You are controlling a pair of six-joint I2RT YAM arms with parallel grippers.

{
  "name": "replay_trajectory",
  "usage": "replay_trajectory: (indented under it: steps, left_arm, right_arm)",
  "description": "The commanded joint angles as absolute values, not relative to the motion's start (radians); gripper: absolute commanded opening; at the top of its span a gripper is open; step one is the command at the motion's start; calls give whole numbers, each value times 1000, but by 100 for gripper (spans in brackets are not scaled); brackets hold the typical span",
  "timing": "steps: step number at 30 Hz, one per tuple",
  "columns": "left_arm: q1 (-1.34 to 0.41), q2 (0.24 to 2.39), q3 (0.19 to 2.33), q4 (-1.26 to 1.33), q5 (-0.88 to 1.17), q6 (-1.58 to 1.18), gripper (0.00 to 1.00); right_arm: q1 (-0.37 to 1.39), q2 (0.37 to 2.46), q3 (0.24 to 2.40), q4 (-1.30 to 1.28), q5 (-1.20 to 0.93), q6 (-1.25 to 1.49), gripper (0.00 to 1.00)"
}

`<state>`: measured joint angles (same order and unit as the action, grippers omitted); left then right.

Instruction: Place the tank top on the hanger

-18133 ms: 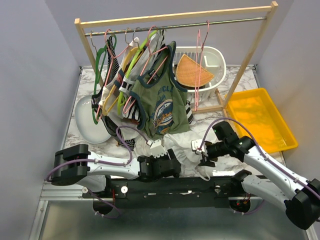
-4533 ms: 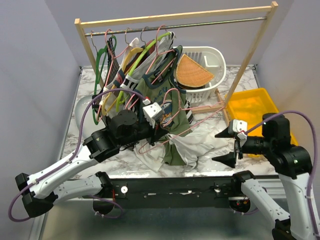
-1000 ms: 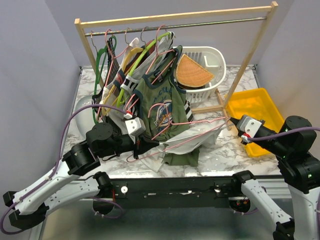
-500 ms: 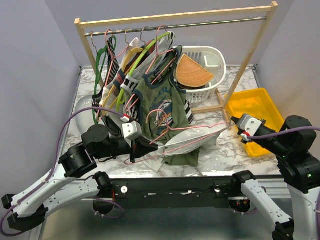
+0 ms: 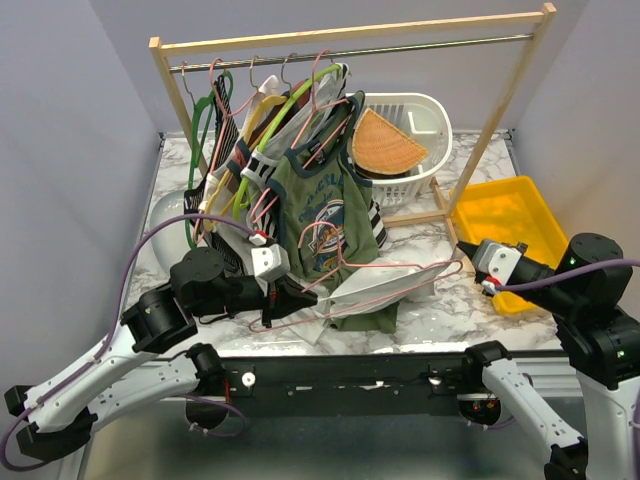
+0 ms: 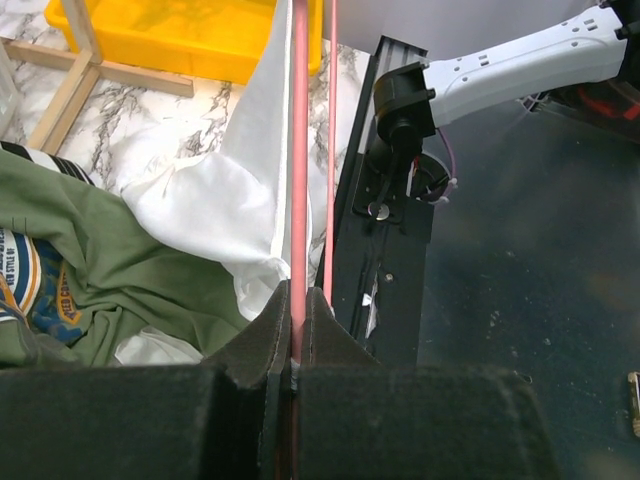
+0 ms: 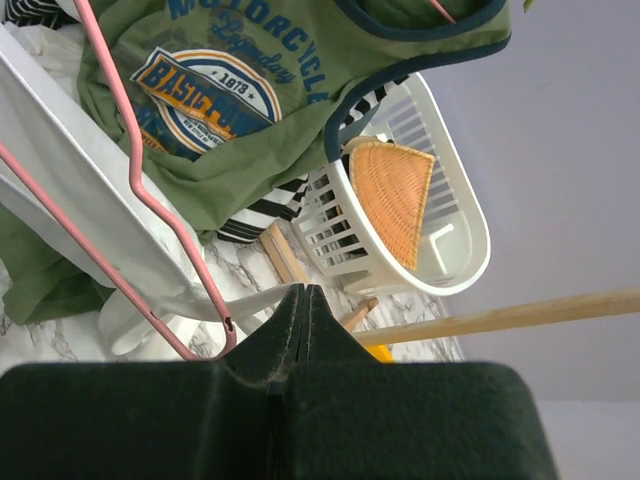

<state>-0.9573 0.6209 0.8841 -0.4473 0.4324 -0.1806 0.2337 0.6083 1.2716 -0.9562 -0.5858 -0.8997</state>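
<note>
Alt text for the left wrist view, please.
The left gripper is shut on the pink hanger wire, which runs up the frame with the white tank top draped along it. An olive-green top lies to the left.

Marble table point(image 5: 432, 310) (yellow tray point(image 5: 505, 225), basket point(image 5: 437, 120))

The olive-green tank top point(image 7: 250, 130), up and left of the right fingers point(image 7: 283, 330), carries arched blue "MOTORCYCLE" above a badge reading "1978" and "BASI", the rest hidden.
</note>
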Motion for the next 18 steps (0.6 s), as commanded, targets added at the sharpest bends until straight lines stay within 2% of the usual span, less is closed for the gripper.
replay_trajectory:
  steps: [1, 10, 18]
  left_arm:
    - [-954, 566, 914, -457, 424, -181, 0]
    - [-954, 476, 925, -538, 290, -181, 0]
    - [-954, 514, 908, -515, 354, -190, 0]
  right_arm:
    - [229, 584, 1272, -974, -566, -917, 0]
    - [229, 574, 1267, -1006, -594, -937, 0]
    - [229, 578, 1284, -1052, -692, -988, 0]
